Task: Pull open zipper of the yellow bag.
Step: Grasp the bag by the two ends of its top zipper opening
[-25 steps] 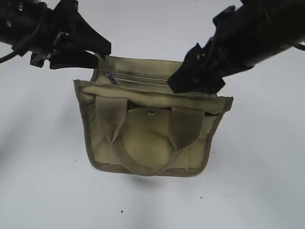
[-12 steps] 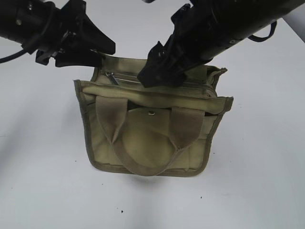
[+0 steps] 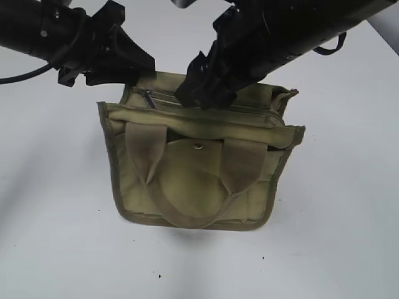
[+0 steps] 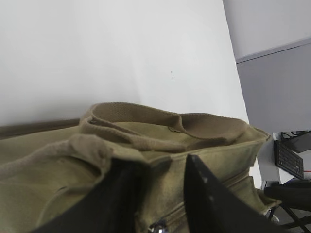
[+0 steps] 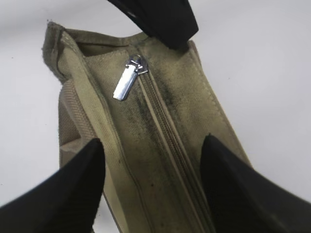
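The yellow bag point(image 3: 187, 180) stands on the white table, handles and snap facing the exterior camera. Its zipper point(image 5: 167, 136) runs along the top panel, closed. The silver pull tab point(image 5: 125, 81) lies at the far-left end point(image 3: 148, 98). My left gripper point(image 3: 138, 70) is at that end. In the left wrist view its jaws point(image 4: 156, 160) stand apart astride the bag's corner fabric, the pull tab point(image 4: 158, 226) just below. My right gripper point(image 3: 199, 98) hovers over the middle of the top panel, open point(image 5: 153, 141), one finger either side of the zipper, short of the tab.
The bag sits on a white table point(image 3: 336, 237) with a few dark specks point(image 3: 159, 275) near the front. A grey wall and a keyboard point(image 4: 289, 160) lie beyond the table's far edge. The left gripper's finger point(image 5: 160, 19) shows just past the pull tab.
My right gripper has travelled left along the bag's top, from its right end to the middle. The left gripper has edged right onto the bag's corner.
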